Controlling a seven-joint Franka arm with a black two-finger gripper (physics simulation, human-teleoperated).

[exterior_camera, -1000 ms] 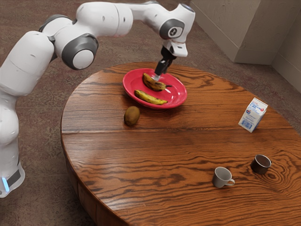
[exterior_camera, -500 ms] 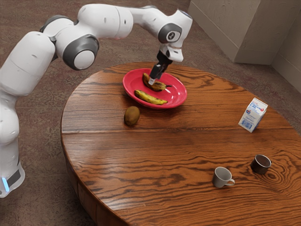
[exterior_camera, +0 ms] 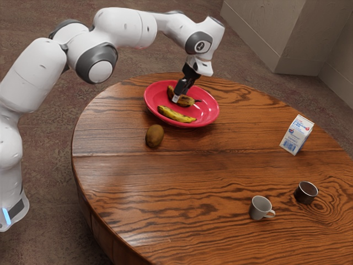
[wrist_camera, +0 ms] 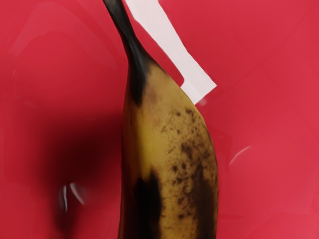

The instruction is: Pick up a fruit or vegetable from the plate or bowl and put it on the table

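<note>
My gripper (exterior_camera: 177, 97) is low over the red plate (exterior_camera: 208, 117) in the exterior view, at the end of the rear banana (exterior_camera: 187, 101) nearer the view's left, covering part of it. Whether it touches the fruit I cannot tell. A second, yellower banana (exterior_camera: 175, 114) lies in the plate nearer the camera. In the wrist view, a brown-spotted banana (wrist_camera: 172, 144) with a dark stem is close beneath my hand, resting on the red plate surface (wrist_camera: 269, 124).
A brown kiwi (exterior_camera: 154, 136) sits on the wooden table (exterior_camera: 182, 182) just outside the plate. Farther to the exterior view's right stand a milk carton (exterior_camera: 297, 134), a grey mug (exterior_camera: 260, 208) and a dark cup (exterior_camera: 305, 192).
My hand has moved toward the exterior view's left and slightly down, over the rear banana. Both bananas and the plate have stayed where they were.
</note>
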